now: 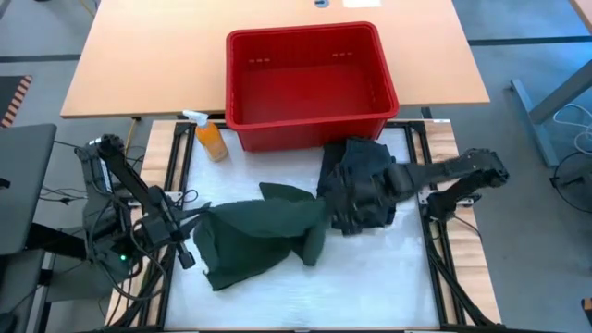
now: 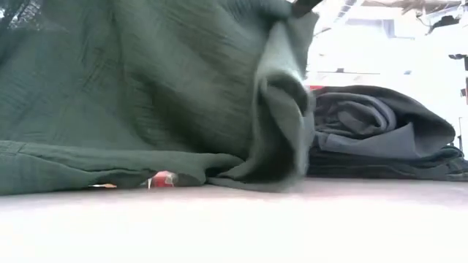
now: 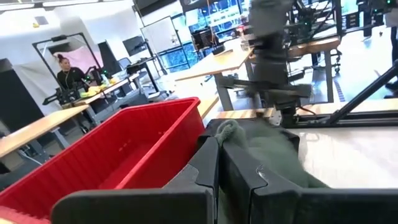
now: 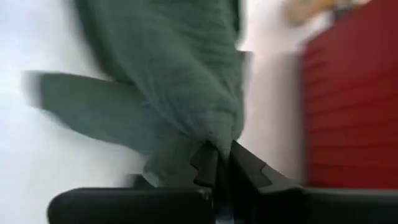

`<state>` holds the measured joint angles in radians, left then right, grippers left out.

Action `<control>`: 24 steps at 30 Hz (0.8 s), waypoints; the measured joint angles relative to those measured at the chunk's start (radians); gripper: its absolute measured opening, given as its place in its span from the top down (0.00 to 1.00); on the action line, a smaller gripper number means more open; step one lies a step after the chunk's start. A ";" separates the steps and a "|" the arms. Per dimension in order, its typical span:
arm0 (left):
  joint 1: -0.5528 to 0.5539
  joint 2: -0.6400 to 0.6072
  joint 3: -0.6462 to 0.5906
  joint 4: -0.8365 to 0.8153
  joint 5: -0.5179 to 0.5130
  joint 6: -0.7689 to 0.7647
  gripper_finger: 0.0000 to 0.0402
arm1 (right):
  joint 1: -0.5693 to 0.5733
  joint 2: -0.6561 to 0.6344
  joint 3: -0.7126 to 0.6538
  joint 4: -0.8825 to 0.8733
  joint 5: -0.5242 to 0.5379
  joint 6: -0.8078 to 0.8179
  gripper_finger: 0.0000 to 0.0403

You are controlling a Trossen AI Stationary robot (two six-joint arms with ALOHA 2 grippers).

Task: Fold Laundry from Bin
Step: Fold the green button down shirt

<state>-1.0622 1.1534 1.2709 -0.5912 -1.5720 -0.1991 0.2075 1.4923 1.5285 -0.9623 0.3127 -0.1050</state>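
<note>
A dark green garment (image 1: 264,236) hangs between my two grippers over the middle of the table. In the low view its lower edge (image 2: 110,172) rests on the table. My left gripper (image 1: 199,220) is shut on the garment's left end, and my right gripper (image 1: 326,207) is shut on its right end. A pile of black laundry (image 1: 365,180) lies on the table under my right arm. The red bin (image 1: 305,120) stands at the table's far edge, and I see no cloth inside it. My left gripper pinches a bunched bit of the green garment's left end (image 3: 227,132) between its two fingers. They reach in level from the table's left side. My right gripper pinches a gathered bit of the garment's right end (image 4: 214,140), slanting down from the table's right. The cloth hangs below both grippers, its lower part on the table.
An orange spray bottle (image 1: 211,139) stands by the bin's near left corner. A wooden table (image 1: 129,65) stands behind the bin. In the left wrist view a person (image 3: 69,76) sits at a desk far off in the room.
</note>
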 joint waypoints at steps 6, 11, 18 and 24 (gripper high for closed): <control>0.028 -0.003 0.000 0.005 0.000 0.016 1.00 | -0.256 -0.002 0.041 0.055 -0.034 -0.276 0.87; 0.068 -0.002 0.000 -0.006 0.000 0.037 1.00 | -0.367 0.038 0.040 0.048 -0.153 -0.256 0.83; 0.143 -0.012 0.000 -0.038 0.000 0.071 1.00 | -0.387 0.094 0.039 0.001 -0.150 -0.107 0.62; 0.207 -0.011 0.001 -0.074 0.001 0.064 1.00 | -0.364 0.062 0.065 -0.260 -0.236 0.166 0.46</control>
<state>-0.8556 1.1423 1.2716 -0.6648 -1.5706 -0.1353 -0.1567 1.5547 1.5939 -1.2225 0.0769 0.0607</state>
